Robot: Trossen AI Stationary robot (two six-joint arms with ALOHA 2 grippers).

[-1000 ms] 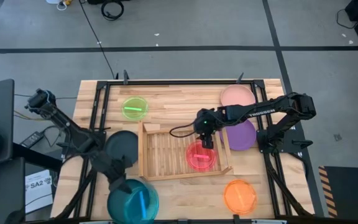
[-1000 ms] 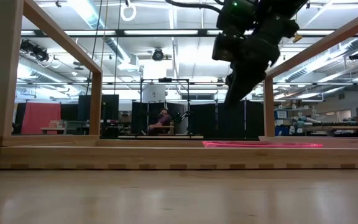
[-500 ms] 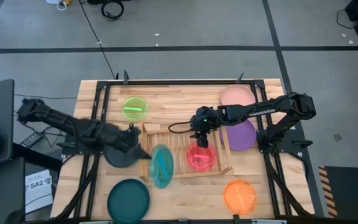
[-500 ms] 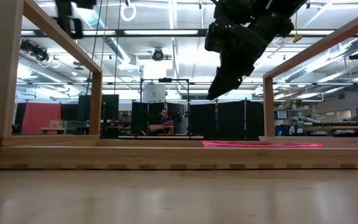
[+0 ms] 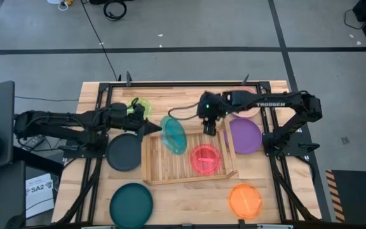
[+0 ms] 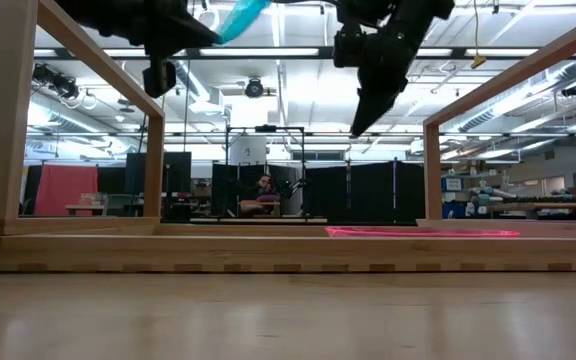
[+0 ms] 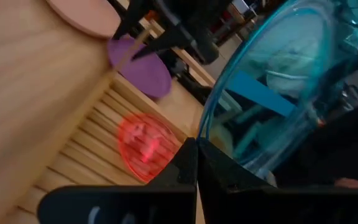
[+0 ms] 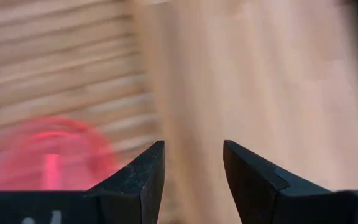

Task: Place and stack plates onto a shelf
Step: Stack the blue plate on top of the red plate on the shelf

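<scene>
**Over the tray's far-left corner: a teal plate held on edge**

Above the far-left corner of the shallow light-wood slatted shelf tray, the left gripper pinches the rim of a translucent teal plastic plate, which is tilted steeply on edge and clear of the slats. The left wrist view shows the dark fingers pressed together on that plate's edge.

Inside the tray, toward its right side, a small round translucent pink plate lies flat on the slats. The right gripper hangs over the tray's far-right corner with its fingers parted and nothing between them; the low view has it raised well above the tray.

Other plates lie on the wooden tabletop. A dark grey plate sits just beside the tray's left wall. A large dark teal plate lies near the table's near-left corner, and a round orange plate near its near-right corner. A purple plate lies just beside the tray's right wall, with a pale pink plate beyond it toward the far-right corner, partly under the right arm. A lime green plate shows near the far edge, partly covered by the left arm.
</scene>
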